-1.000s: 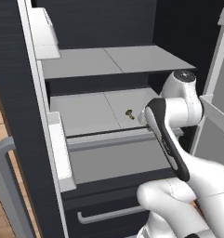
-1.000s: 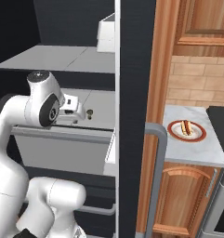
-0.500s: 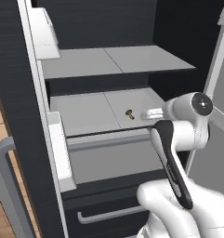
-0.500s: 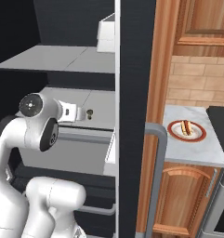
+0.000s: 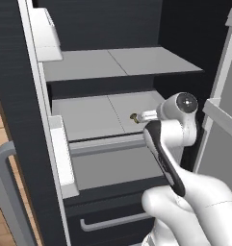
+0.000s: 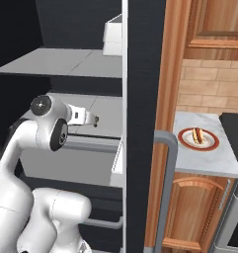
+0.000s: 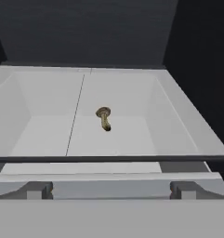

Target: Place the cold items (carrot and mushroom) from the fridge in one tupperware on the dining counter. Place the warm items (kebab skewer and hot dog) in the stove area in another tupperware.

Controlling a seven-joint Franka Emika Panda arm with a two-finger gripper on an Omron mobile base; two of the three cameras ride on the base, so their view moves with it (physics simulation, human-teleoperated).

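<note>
Hand view | mushroom (image 7: 104,118) on fridge shelf (image 7: 127,104) | ahead of open claw (image 5: 136,117)

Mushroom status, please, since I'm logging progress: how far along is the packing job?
Done: the fridge stands open. In hand: the open, empty gripper points at the mushroom, which lies untouched on the middle shelf. Left: grasping it. The hot dog still sits on its plate by the stove.

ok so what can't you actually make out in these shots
- Carrot: nowhere on the fridge shelf; may sit where the arm or door blocks the base views.
- Mushroom: tiny in the left base view, its stem end hidden by the pincer.
- Hot dog: too small in the right base view for detail.
- Stove: cut off by the right base view's edge.
</note>
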